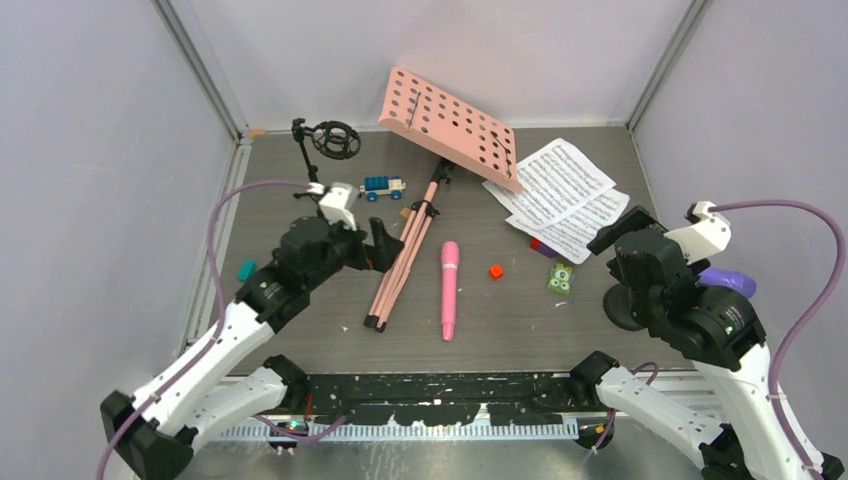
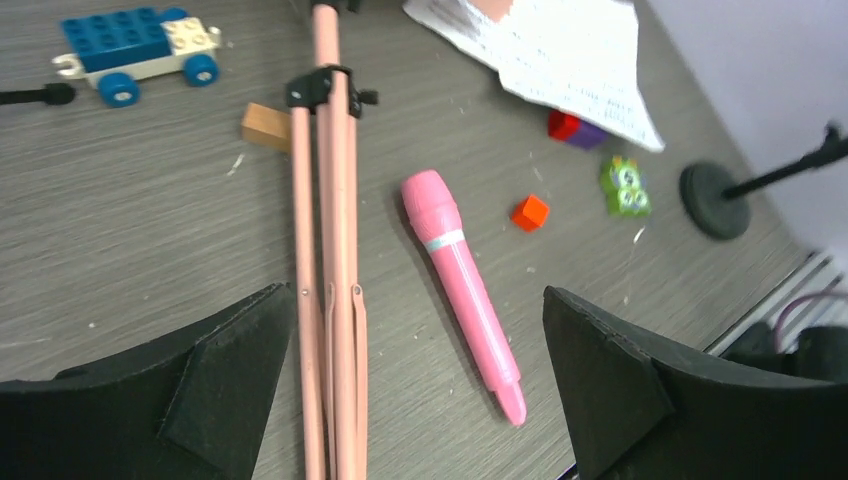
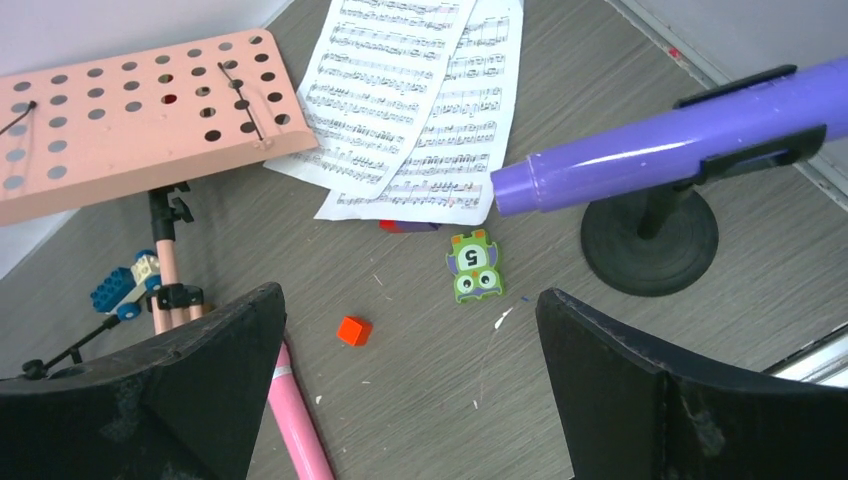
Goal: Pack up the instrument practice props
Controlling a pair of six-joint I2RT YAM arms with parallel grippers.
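The pink perforated music rack (image 1: 452, 127) lies tipped at the back, its folded tripod legs (image 1: 400, 262) stretching toward me. The white sheet-music pages (image 1: 562, 190) are spread to its right. A pink microphone (image 1: 450, 288) lies flat mid-table. At the right, the purple microphone (image 3: 660, 135) sits clipped in a black mic mount (image 3: 650, 240). Another black mount (image 1: 330, 140) stands at the back left. My left gripper (image 2: 416, 291) hangs open above the legs (image 2: 328, 250) and the pink microphone (image 2: 460, 285). My right gripper (image 3: 410, 293) is open over bare table, holding nothing.
A blue toy car (image 1: 383, 187) sits by the rack's post. An orange cube (image 1: 495, 271), a green owl block (image 1: 560, 279) and a teal block (image 1: 246, 269) lie scattered. A wooden block (image 2: 265, 125) rests beside the legs. Grey walls close in left, right and back.
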